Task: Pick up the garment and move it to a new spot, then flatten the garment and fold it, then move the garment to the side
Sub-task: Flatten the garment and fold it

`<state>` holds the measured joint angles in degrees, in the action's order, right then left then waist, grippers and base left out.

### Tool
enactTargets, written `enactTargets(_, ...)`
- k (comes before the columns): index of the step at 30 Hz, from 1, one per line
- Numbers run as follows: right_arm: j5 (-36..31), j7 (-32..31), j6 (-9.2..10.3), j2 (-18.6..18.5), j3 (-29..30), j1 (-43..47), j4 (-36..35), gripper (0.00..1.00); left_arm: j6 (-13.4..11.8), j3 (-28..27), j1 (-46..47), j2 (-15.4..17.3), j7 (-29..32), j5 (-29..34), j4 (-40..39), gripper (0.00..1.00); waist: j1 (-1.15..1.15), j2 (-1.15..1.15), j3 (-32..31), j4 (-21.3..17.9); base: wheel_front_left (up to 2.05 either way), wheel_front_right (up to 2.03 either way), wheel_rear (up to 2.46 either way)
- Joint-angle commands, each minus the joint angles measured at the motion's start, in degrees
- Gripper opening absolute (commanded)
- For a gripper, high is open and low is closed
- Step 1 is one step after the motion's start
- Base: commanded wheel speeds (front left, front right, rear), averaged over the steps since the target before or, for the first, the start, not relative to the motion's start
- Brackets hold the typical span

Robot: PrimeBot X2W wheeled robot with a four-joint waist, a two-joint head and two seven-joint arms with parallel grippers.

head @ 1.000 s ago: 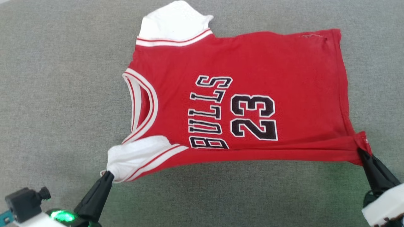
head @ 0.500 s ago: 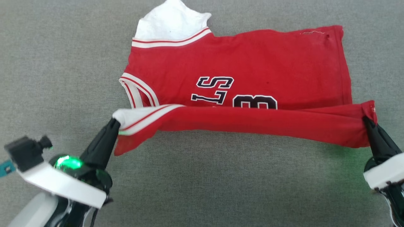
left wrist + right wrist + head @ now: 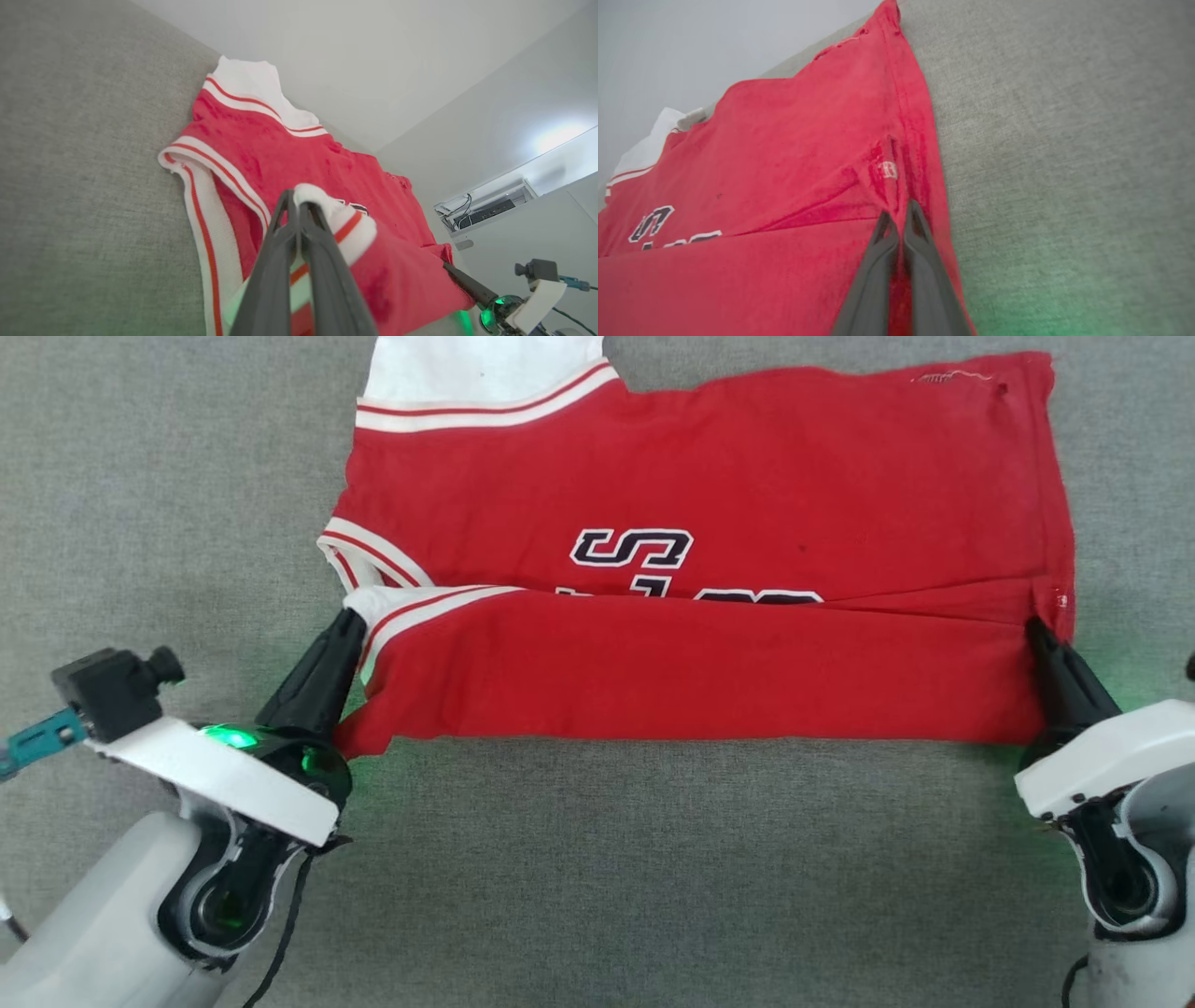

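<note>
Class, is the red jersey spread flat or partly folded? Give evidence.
Partly folded. The garment has its near side doubled over its front, hiding most black lettering; left gripper and right gripper pinch the flap's ends.

This looks like a robotics lab or test room rather than a home. The work surface (image 3: 597,859) is a wide, flat spread of grey woven fabric, with one garment (image 3: 709,476) laid out on it as a test piece. Beyond its far edge, in the left wrist view, rise plain pale walls (image 3: 373,56). Past its right end a white wall tray (image 3: 490,205) carries what may be a power strip and loose cables, above a blank white panel (image 3: 523,238).
</note>
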<state>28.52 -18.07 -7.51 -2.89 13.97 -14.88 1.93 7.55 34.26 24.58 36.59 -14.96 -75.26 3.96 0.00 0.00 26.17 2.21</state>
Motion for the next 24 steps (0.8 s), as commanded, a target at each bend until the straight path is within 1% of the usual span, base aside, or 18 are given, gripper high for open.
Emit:
enactTargets(1, -1.1, 0.7, 0.05, 0.0, -0.3, -1.0, 1.1, 0.0, -0.1, 1.0, 1.5, -0.1, -0.3, -0.8, 1.4, 0.0, 0.0, 0.0, 0.8, 0.2, 0.0, 0.0, 0.0)
enactTargets(5, -1.7, 2.1, 0.06, 0.0, -0.7, -1.6, 3.6, 0.0, -0.1, 3.4, 3.7, -0.1, -0.3, -0.9, 4.4, 0.0, 0.0, 0.0, 1.6, 0.2, 0.0, 0.0, 0.0)
enactTargets(9, -1.6, 3.5, 0.1, 0.0, -1.3, -2.3, 5.7, 0.0, -0.2, 5.1, 4.8, 0.3, -0.3, 0.9, 6.6, 0.0, 0.0, 0.0, 1.4, -0.1, 0.0, 0.0, 0.0)
enactTargets(10, -1.5, 3.8, 0.11, 0.0, -1.5, -2.3, 6.1, 0.0, -0.2, 5.3, 5.0, 0.4, -0.3, 1.3, 6.6, 0.18, 0.0, 0.0, 1.2, -0.1, 0.0, 0.0, 0.0)
enactTargets(11, -1.5, 4.2, 0.1, 0.0, -1.7, -2.4, 6.4, 0.02, -0.2, 5.2, 5.2, 0.7, -0.3, 1.9, 6.9, 0.41, 0.0, 0.0, 1.0, -0.2, 0.0, 0.0, 0.0)
enactTargets(12, -1.6, 4.5, 0.1, 0.0, -1.9, -2.3, 6.6, 0.25, -0.2, 5.0, 5.4, 0.9, -0.3, 2.5, 6.9, 1.0, 0.0, 0.0, 0.6, -0.2, 0.0, 0.0, 0.0)
enactTargets(13, -1.7, 4.9, 0.1, 0.0, -2.1, -2.2, 6.8, 0.45, -0.1, 5.2, 5.6, 1.3, -0.3, 3.1, 6.6, 1.0, 0.0, 0.0, 0.2, -0.2, 0.0, 0.0, 0.0)
enactTargets(14, -2.0, 5.4, 0.1, 0.0, -2.0, -2.0, 6.7, 0.89, -0.1, 5.3, 5.8, 1.9, -0.3, 3.8, 6.2, 1.0, 0.0, 0.0, -0.2, -0.2, 0.0, 0.0, 0.0)
enactTargets(15, -2.6, 5.7, 0.08, 0.0, -1.9, -1.4, 6.4, 1.0, -0.1, 5.5, 6.1, 3.7, -0.3, 5.4, 5.0, 1.0, 0.0, 0.0, -1.1, -0.1, 0.0, 0.0, 0.0)
enactTargets(19, -3.1, 6.2, 0.04, 0.0, -0.9, -0.4, 4.2, 1.0, -0.2, 6.0, 6.6, 9.8, -0.3, 9.5, 2.0, 1.0, 0.0, 0.0, -3.0, 0.1, 0.0, 0.0, 0.0)
enactTargets(22, -3.1, 6.1, 0.04, 0.0, -0.2, 0.5, 2.3, 1.0, -0.2, 8.9, 6.8, 16.0, 0.3, 10.3, -0.9, 1.0, 0.0, 0.0, -4.3, 0.2, 0.0, 0.0, 0.0)
enactTargets(24, -3.0, 5.7, 0.04, 0.0, -0.1, 0.8, 0.9, 1.0, -0.2, 10.9, 7.8, 20.4, 2.7, 10.8, -3.1, 1.0, 0.0, 0.0, -5.0, 0.1, 0.0, 0.0, 0.0)
